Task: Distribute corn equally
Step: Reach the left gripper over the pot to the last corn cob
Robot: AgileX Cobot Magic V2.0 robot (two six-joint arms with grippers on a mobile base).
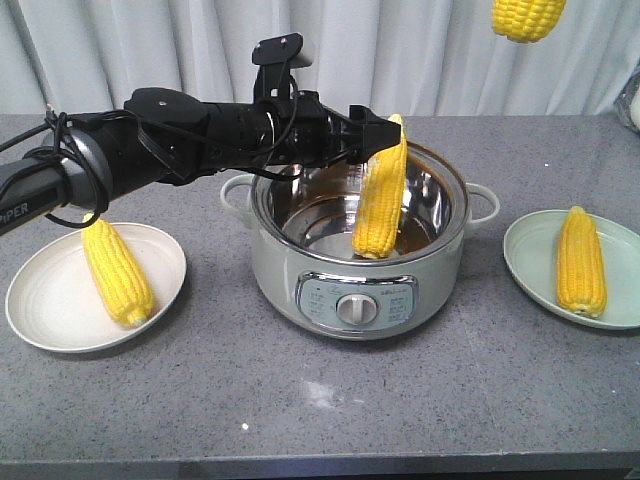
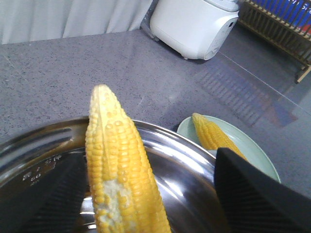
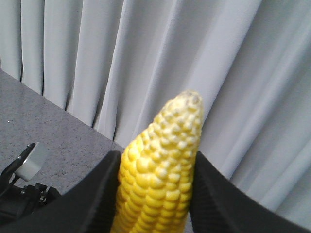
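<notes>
One corn cob stands nearly upright in the steel pot, tip up. My left gripper reaches over the pot and straddles the cob's upper part. In the left wrist view this cob lies against the left finger, with a wide gap to the right finger, so the gripper is open. My right gripper is shut on another cob, which shows high in the front view. A third cob lies on the white plate, and another on the green plate.
The pot has side handles and a front dial. A white appliance and a wooden rack stand at the far side of the grey counter. Curtains hang behind. The counter's front edge runs along the bottom of the front view.
</notes>
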